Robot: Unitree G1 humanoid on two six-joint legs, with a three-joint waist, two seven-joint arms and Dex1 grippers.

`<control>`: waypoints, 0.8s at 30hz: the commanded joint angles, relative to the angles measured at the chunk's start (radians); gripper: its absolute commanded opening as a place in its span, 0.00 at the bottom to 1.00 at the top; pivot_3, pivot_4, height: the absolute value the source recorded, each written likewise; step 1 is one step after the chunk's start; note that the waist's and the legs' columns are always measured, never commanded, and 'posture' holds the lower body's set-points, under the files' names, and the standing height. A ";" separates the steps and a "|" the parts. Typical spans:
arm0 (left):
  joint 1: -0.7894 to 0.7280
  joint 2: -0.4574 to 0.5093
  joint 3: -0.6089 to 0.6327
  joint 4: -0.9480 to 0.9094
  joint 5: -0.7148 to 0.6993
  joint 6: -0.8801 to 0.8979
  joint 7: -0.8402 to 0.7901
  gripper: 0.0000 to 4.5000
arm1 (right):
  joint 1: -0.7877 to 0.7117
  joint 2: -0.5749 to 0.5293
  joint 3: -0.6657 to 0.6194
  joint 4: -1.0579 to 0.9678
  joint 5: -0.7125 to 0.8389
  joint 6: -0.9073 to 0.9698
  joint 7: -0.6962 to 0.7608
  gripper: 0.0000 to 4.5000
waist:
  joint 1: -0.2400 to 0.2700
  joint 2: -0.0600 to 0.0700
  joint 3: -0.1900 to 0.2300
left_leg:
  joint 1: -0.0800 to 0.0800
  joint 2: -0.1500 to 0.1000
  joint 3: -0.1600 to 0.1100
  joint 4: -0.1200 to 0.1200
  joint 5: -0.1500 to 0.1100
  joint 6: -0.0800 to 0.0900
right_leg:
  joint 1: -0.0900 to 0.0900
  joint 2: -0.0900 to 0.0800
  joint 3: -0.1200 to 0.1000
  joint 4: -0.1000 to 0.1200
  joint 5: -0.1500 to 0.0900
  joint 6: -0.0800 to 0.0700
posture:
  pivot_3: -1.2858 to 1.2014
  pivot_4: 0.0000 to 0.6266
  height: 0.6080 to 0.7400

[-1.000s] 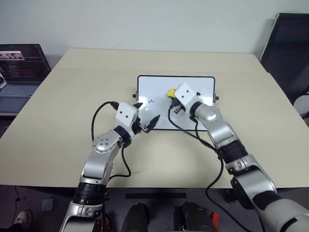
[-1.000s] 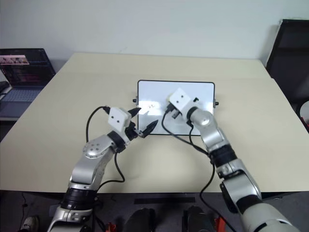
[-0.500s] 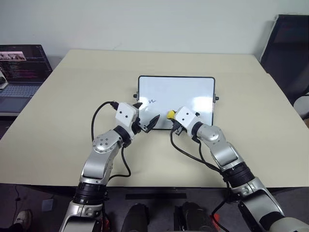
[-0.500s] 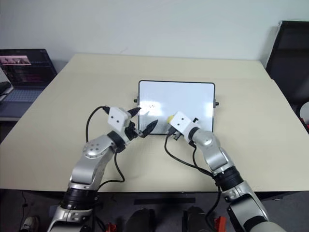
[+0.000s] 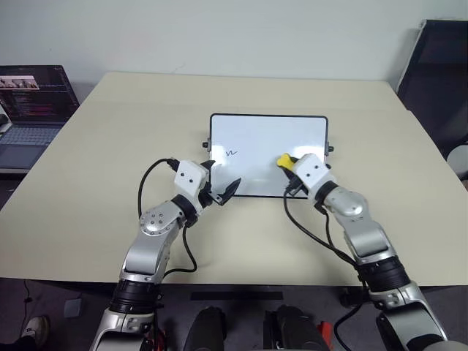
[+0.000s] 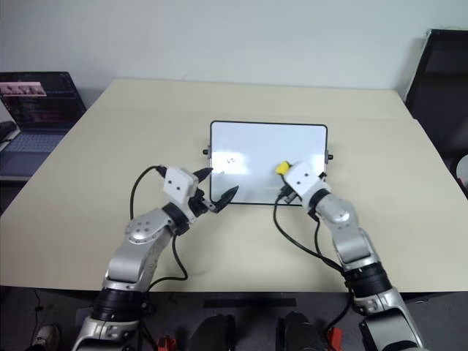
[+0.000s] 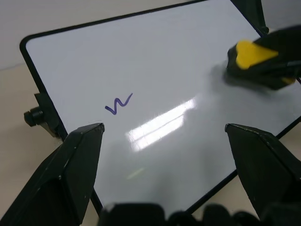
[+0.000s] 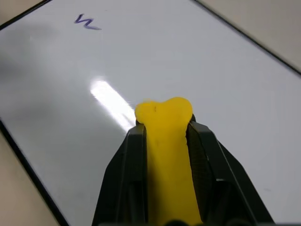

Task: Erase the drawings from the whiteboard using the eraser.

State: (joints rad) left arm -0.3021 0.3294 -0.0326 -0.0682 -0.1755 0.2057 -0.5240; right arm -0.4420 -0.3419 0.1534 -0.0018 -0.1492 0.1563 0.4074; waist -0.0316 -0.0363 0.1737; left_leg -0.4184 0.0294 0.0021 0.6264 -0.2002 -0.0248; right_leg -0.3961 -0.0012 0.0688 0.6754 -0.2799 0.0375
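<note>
The whiteboard point(image 5: 268, 155) lies flat mid-table, long axis running left to right. One squiggle point(image 7: 118, 103) is left on its left part; the left wrist view shows it crisply, the head views barely. The right gripper point(image 5: 287, 165), clamped on the eraser point(image 8: 165, 141), has slid rightward since a second ago and sits over the board's right part, eraser seemingly touching. The left gripper point(image 5: 220, 179) hovers open at the board's near-left edge.
</note>
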 commanded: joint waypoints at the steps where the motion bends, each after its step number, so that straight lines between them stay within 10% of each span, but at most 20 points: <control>1: 0.016 0.008 0.008 -0.055 -0.007 -0.017 -0.006 1.00 | 0.073 -0.039 -0.055 -0.072 -0.004 -0.098 -0.034 0.20 | 0.000 0.000 0.000 | 0.000 0.000 0.000 0.000 0.000 0.000 | 0.000 0.000 0.000 0.000 0.000 0.000 | 0.52 0.24 1.00; 24: 0.016 0.015 0.015 -0.072 -0.011 0.003 -0.006 1.00 | 0.159 -0.057 -0.049 0.002 -0.091 -0.276 -0.126 0.20 | -0.001 0.000 0.000 | 0.001 0.000 0.001 0.001 0.000 0.000 | 0.001 0.000 0.001 0.000 -0.001 0.001 | 0.52 0.24 1.00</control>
State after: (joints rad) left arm -0.2700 0.3400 -0.0314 -0.0892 -0.1775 0.2136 -0.5338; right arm -0.2612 -0.3958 0.1223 0.0093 -0.2524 -0.1039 0.2834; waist -0.0325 -0.0363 0.1738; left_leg -0.4171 0.0296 0.0027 0.6271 -0.2001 -0.0248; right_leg -0.3955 -0.0010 0.0703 0.6757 -0.2808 0.0385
